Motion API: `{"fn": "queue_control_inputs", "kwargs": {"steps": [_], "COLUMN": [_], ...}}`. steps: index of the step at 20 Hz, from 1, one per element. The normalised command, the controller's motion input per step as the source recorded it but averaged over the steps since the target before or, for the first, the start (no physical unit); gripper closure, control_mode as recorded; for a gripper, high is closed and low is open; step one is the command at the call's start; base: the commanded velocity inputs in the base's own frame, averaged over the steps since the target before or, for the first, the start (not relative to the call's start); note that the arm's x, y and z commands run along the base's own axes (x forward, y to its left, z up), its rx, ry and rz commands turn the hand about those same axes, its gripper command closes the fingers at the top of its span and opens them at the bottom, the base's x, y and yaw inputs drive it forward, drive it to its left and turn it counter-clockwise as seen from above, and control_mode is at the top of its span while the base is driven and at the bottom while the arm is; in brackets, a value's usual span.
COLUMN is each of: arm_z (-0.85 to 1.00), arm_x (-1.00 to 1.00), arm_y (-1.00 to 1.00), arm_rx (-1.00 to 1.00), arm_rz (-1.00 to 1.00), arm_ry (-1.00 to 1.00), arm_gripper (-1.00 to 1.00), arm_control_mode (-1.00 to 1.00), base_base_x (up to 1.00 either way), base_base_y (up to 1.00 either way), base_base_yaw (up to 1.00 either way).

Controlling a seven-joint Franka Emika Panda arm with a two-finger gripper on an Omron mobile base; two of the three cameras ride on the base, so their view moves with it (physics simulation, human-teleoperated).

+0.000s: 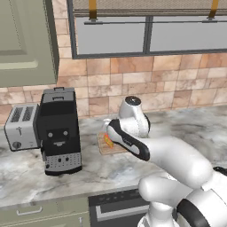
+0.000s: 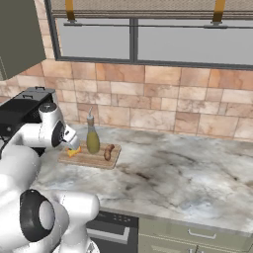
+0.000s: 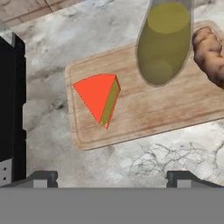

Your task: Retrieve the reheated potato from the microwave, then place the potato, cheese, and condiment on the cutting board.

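The cutting board point(image 3: 144, 118) on the tabletop point(image 2: 178, 173) carries the cheese point(image 3: 98, 98) at one end, the condiment point(image 3: 162, 43) mid-board and the potato point(image 3: 210, 54) at the far end. The robot's fingers point(image 3: 111, 177) stand apart, empty, above the board's near edge. Placement looks complete; the next move calls only for withdrawing clear.

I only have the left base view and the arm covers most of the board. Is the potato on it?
Observer: Yes. In the right base view the potato lies on the cutting board, at its right end.
Operator: And the bottle?
Observer: The condiment bottle stands upright on the board, between the potato and the cheese.
Operator: Is the hand holding anything?
Observer: No. In the hand view the hand is open, and the cheese lies free on the board beyond its fingertips.
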Motion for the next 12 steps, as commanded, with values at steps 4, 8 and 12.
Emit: {"fn": "queue_control_inputs", "kwargs": {"steps": [4, 8, 12], "arm_z": [0.26, 0.30, 0.31], "arm_x": [-0.50, -0.51, -0.51], "arm_y": [-0.19, -0.16, -0.11], "arm_rx": [0.00, 0.00, 0.00], "arm_rz": [0.07, 0.11, 0.10], "arm_ry": [0.00, -0.04, -0.06], "arm_gripper": [-1.00, -1.00, -1.00], "arm_control_mode": [-1.00, -1.00, -1.00], "base_base_x": [0.00, 0.00, 0.00], "base_base_y": [0.00, 0.00, 0.00], "base_base_yaw": [0.00, 0.00, 0.00]}}
